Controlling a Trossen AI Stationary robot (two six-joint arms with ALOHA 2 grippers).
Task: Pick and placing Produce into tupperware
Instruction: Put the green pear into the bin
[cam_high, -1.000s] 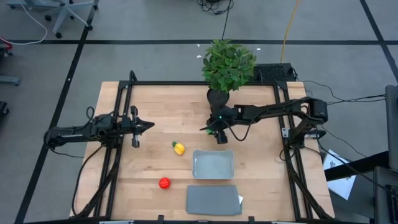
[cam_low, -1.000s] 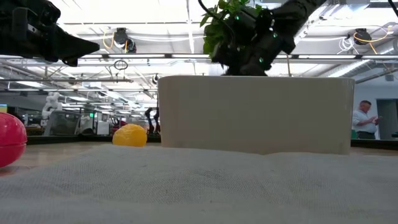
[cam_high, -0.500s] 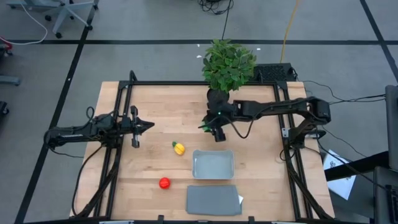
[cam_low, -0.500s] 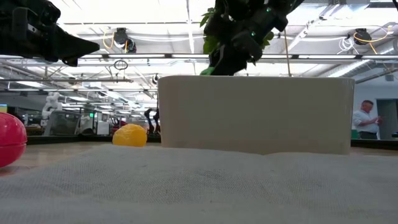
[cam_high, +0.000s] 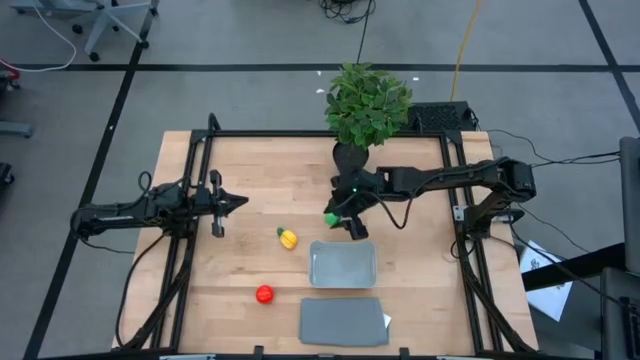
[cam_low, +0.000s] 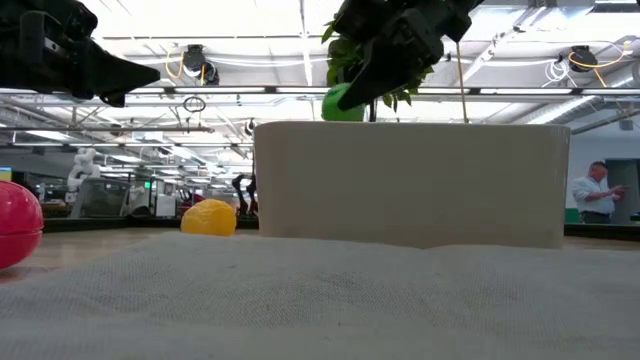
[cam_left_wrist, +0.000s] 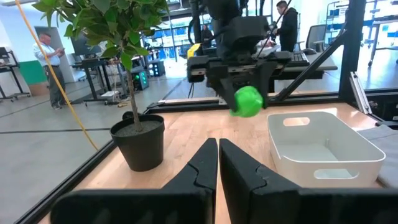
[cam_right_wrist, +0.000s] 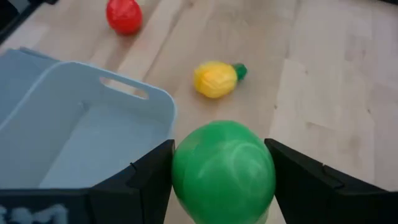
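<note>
the right gripper (cam_high: 336, 219) is clamped on the green fruit (cam_right_wrist: 222, 165), held in the air just off the tub's (cam_high: 343, 266) far left corner, so the drop spot lies a short way toward the table's front edge and a little to the right. the fruit is round, with no long axis or heading to speak of; the tub's long side runs left to right. the left gripper (cam_high: 238, 201) waits well off to the left, fingers together and empty, with the yellow fruit (cam_high: 287, 238) and red fruit (cam_high: 264, 294) on the wood left of the tub.
</note>
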